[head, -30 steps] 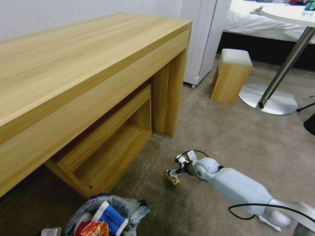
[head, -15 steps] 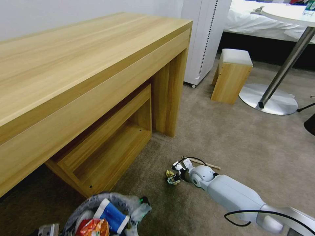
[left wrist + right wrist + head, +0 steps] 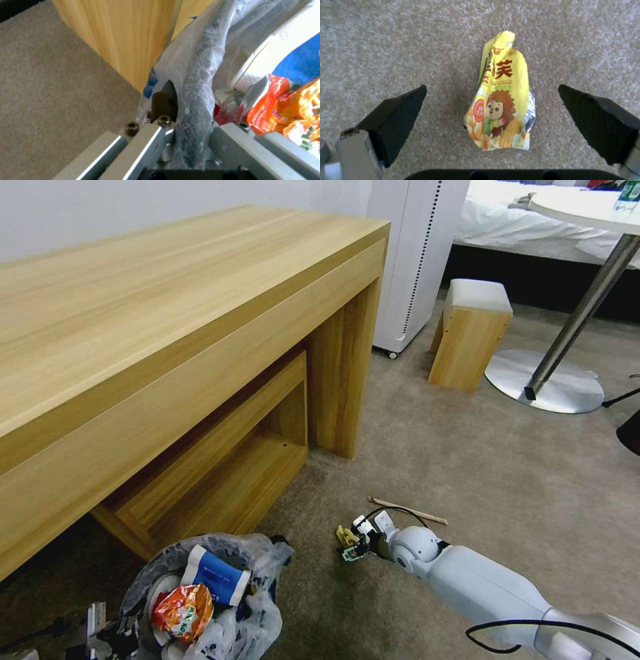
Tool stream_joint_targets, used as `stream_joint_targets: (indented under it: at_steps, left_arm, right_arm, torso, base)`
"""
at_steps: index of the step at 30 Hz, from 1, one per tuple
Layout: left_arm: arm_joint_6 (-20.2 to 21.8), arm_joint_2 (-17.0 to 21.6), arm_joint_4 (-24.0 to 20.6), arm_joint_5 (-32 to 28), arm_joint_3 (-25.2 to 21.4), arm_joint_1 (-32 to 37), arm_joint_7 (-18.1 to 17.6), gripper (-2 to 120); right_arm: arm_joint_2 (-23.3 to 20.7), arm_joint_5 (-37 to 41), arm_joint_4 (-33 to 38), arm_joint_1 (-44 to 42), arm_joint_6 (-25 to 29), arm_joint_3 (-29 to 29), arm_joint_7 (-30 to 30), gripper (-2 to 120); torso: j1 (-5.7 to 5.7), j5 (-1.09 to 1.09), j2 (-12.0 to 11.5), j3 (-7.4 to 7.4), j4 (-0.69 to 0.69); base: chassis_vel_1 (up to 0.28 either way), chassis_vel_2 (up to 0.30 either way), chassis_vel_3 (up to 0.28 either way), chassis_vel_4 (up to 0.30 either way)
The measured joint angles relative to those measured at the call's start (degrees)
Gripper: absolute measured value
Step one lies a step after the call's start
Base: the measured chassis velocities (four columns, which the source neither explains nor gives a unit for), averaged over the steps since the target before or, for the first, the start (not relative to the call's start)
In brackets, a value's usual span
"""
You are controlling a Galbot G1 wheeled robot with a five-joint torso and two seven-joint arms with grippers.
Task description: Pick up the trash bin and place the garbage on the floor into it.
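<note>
1. Two fingers of the right hand [image 3: 493, 110] stand wide apart, low over the floor [image 3: 480, 460], with the yellow wrapper [image 3: 501, 105] between them, untouched.
2. Just beyond this wrapper lies a thin wooden stick [image 3: 408, 510].
3. Left hand [image 3: 186, 140] is clamped on the rim of the trash bin [image 3: 200, 607], which hangs near the wrapper, holding a blue-white carton [image 3: 217, 579] and orange wrapper [image 3: 181, 610].

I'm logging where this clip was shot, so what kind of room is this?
Probably a hotel room or bedroom: a bed with white bedding at the back, a long wooden desk, a small padded stool, and beige carpet throughout.
</note>
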Motion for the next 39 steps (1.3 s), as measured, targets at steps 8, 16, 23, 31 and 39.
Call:
stream_joint_targets:
  at_steps: [8,16,23,31,39]
  left_arm:
    - [0.3,-0.2,0.0,0.9,1.5,0.3,-0.1,0]
    - [0.4,0.0,0.0,1.0,2.7,0.3,0.0,0]
    - [0.4,0.8,0.0,2.7,3.8,0.5,0.5,0]
    - [0.2,1.7,0.0,2.4,3.4,0.3,0.3,0]
    - [-0.2,1.2,0.7,4.6,5.3,0.1,0.4,0]
  right_arm:
    - [1.1,-0.4,-2.8,0.4,0.8,0.6,0.3,100]
    - [1.3,-0.6,-4.9,0.8,1.5,0.6,0.2,100]
    - [4.1,-0.7,-7.9,1.3,2.6,0.2,-0.2,100]
    - [6.2,-0.7,-9.2,1.4,2.6,-0.2,-0.3,100]
    - [7.7,-0.9,-9.9,0.9,2.9,-0.4,-0.3,100]
  torso:
    - [0.0,0.0,0.0,0.0,0.0]
    - [0.0,0.0,0.0,0.0,-0.01]
    - [0.0,0.0,0.0,0.0,0.01]
    - [0.0,-0.01,0.0,0.0,0.0]
    - [0.0,-0.01,0.0,0.0,0.01]
  base:
    - [0.0,0.0,0.0,0.0]
    - [0.0,0.0,0.0,0.0]
    - [0.0,0.0,0.0,0.0]
    - [0.0,0.0,0.0,0.0]
    - [0.0,0.0,0.0,0.0]
